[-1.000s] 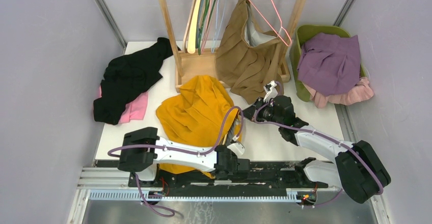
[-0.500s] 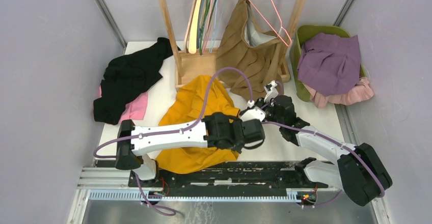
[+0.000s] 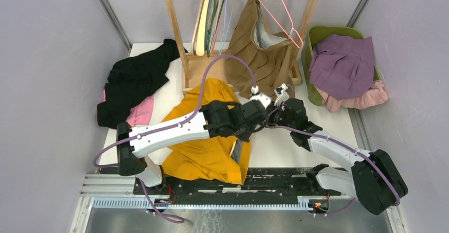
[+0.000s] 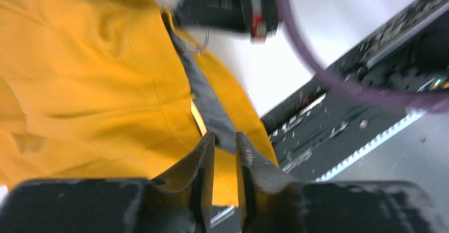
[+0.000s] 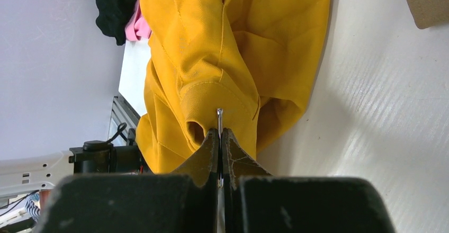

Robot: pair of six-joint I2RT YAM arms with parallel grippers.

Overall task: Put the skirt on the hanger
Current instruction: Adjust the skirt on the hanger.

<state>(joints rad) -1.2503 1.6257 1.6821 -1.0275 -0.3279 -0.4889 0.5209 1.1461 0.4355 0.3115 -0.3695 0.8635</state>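
Mustard-yellow fabric skirt (image 3: 206,159) lay crumpled on the white table (image 3: 280,143), between the two arms and reaching the near edge. The right gripper (image 5: 219,133) was clenched on a thin metal wire (image 5: 219,114) at the skirt's folded waistband. The left gripper (image 4: 225,137) hung over the skirt's grey lining, its fingers slightly parted and grasping nothing visible.
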